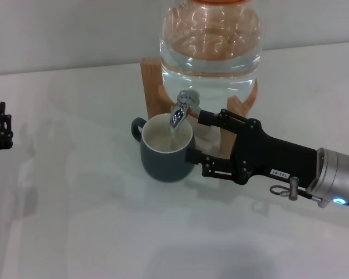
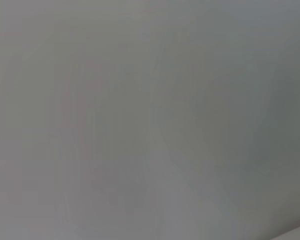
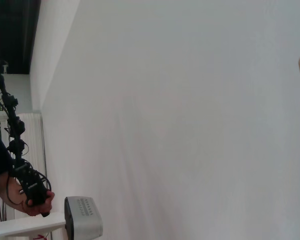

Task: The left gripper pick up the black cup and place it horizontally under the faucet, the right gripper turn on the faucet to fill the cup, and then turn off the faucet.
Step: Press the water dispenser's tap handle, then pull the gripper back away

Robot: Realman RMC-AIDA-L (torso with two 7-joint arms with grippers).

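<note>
White tabletop [image 1: 93,232] mid-frame: black cup [image 1: 163,156] upright under faucet [image 1: 182,108], holding water; right gripper [image 1: 196,137] spread wide beside them.

White table [image 1: 93,232] bearing black cup [image 1: 164,160] and wooden stand [image 1: 154,87].

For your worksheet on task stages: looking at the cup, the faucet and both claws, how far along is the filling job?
Done: the black cup stands upright under the faucet, and the left claw is off at the table's left edge. In hand: the right claw is open at the faucet, one finger by the lever, one beside the cup; water appears to be running into the cup. Left: shutting off the faucet.
</note>
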